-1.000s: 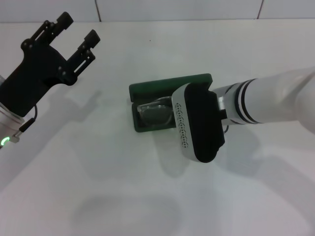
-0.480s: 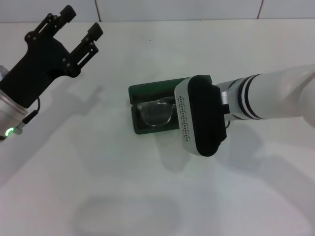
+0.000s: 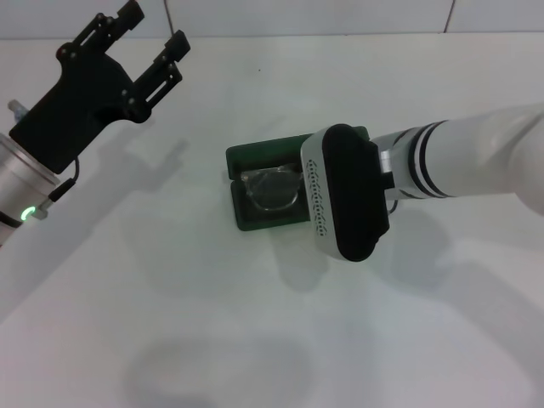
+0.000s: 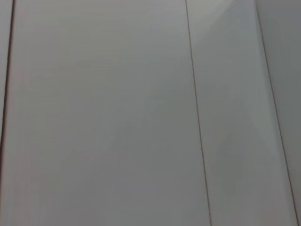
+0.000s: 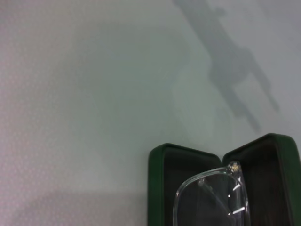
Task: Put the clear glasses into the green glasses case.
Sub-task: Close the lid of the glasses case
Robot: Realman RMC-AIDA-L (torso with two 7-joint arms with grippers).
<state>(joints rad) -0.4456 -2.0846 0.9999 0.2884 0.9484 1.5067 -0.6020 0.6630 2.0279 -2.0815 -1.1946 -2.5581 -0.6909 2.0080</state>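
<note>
The green glasses case [image 3: 255, 161] lies open in the middle of the white table, lid folded back toward the far side. The clear glasses [image 3: 272, 189] lie in its dark tray, one lens and a hinge showing. In the right wrist view the clear glasses [image 5: 211, 200] sit over the open green glasses case [image 5: 162, 179]. My right arm's black-and-white wrist housing [image 3: 344, 204] hangs over the case's right end and hides the right gripper. My left gripper [image 3: 153, 34] is raised at the far left, open and empty, well away from the case.
The white table [image 3: 212, 323] runs all around the case, with a tiled wall [image 3: 306, 15] at its far edge. The left wrist view shows only pale panels with thin seams [image 4: 195, 113].
My left arm has swung slightly right and farther back. The right wrist has shifted a little up over the case's right end. The glasses stay in the tray.
</note>
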